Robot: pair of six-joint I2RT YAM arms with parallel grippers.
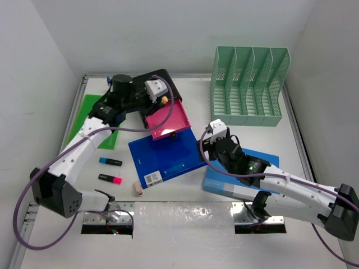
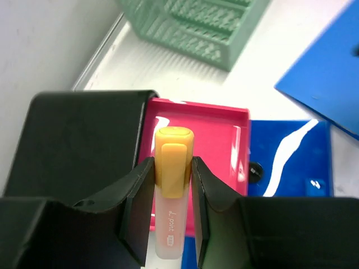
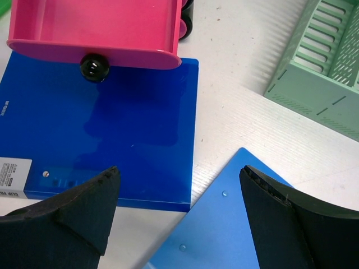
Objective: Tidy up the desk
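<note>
The white desk (image 1: 280, 140) holds scattered stationery. My left gripper (image 2: 173, 168) is shut on an orange-capped highlighter (image 2: 173, 185) and holds it over the open pink drawer (image 2: 216, 140) of the black drawer box (image 1: 162, 84); it is also seen from above (image 1: 162, 100). My right gripper (image 3: 179, 190) is open and empty, above the gap between the dark blue folder (image 3: 106, 145) and the light blue folder (image 3: 235, 235). In the top view it (image 1: 210, 143) hovers at the desk's middle.
A green slotted file rack (image 1: 247, 87) stands at the back right. A green folder (image 1: 87, 112) lies at the left. A blue highlighter (image 1: 110, 161), a pink highlighter (image 1: 110, 179) and an eraser (image 1: 138, 189) lie near the front left. A foil strip (image 1: 185, 216) runs along the near edge.
</note>
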